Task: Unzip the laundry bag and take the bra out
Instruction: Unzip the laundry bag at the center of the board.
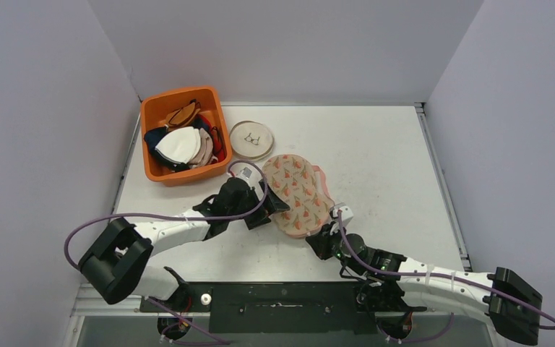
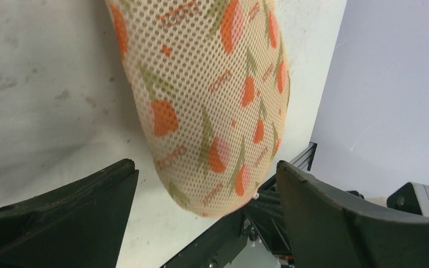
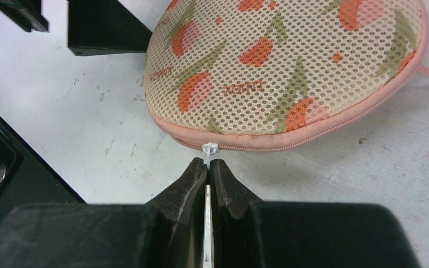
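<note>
Pinching the white zip pull (image 3: 209, 148) on laundry bag (image 3: 290, 67), right fingers (image 3: 187, 181); left fingers (image 2: 84, 198) apart; lettering unreadable.

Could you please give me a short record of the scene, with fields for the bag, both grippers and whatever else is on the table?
Laundry bag: mesh, flower print, lying on the table, looks zipped shut
Right gripper: shut on the white zipper pull
Left gripper: open, jaws astride the bag's end, not gripping
Back left: orange bin of bras, round laundry bag beside it
</note>
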`<state>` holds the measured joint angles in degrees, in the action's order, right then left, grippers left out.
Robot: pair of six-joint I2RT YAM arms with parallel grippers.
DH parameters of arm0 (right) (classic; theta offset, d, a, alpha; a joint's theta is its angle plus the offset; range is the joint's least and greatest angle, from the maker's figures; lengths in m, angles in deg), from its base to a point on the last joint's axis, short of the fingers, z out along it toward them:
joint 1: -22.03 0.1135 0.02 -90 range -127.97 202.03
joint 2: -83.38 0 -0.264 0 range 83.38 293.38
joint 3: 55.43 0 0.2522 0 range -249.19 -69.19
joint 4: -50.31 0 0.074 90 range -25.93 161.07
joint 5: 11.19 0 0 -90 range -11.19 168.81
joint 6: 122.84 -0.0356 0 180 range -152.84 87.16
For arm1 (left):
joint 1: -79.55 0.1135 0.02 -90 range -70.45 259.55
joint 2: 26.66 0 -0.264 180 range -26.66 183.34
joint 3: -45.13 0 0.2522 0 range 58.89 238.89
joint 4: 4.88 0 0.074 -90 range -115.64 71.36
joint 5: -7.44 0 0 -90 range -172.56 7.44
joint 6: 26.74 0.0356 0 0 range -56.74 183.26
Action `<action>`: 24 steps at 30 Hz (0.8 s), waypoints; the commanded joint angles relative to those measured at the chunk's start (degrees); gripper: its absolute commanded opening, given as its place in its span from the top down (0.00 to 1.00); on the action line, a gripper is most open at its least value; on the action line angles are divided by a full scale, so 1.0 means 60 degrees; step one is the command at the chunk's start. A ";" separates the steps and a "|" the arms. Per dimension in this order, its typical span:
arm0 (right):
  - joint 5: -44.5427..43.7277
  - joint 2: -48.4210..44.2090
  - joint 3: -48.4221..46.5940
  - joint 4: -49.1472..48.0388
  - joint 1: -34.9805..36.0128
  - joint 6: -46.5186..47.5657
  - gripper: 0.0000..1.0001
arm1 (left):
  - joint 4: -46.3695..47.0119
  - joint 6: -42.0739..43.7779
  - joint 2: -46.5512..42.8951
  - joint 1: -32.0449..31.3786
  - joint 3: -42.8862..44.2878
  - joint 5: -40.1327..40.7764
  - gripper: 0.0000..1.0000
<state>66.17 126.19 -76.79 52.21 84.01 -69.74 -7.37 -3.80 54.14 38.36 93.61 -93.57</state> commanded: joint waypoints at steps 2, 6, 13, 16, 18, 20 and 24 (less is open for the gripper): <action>0.0315 0.0540 -0.0484 -0.0910 0.0042 0.0086 0.95 | -0.1126 -0.0145 -0.1416 -0.0138 -0.0810 0.0112 0.04; 0.0848 0.1174 -0.0699 -0.1450 0.0063 0.0275 0.95 | -0.1508 -0.0918 -0.2799 -0.0543 -0.1775 0.0568 0.03; 0.1977 0.2780 -0.1180 -0.2626 0.0143 0.0682 0.95 | -0.1275 -0.1607 -0.3746 -0.1188 -0.2139 0.1379 0.04; 0.2460 0.3454 -0.1327 -0.3112 0.0161 0.0746 0.95 | -0.0832 -0.1964 -0.3352 -0.1300 -0.2181 0.1401 0.03; 0.2572 0.3772 -0.1348 -0.3426 0.0192 0.0706 0.95 | -0.0336 -0.2243 -0.3147 -0.1401 -0.2332 0.1524 0.01; 0.2623 0.3984 -0.1268 -0.3866 0.0234 0.0641 0.95 | 0.0365 -0.2588 -0.3012 -0.1469 -0.2612 0.1656 0.00; 0.2668 0.4305 -0.1236 -0.4623 0.0339 0.0636 0.95 | 0.0793 -0.2915 -0.2795 -0.1507 -0.2769 0.1697 0.08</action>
<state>80.55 151.04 -82.86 34.70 85.14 -66.44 -9.52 -18.10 36.41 29.73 77.35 -85.11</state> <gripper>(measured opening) 0.054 0.944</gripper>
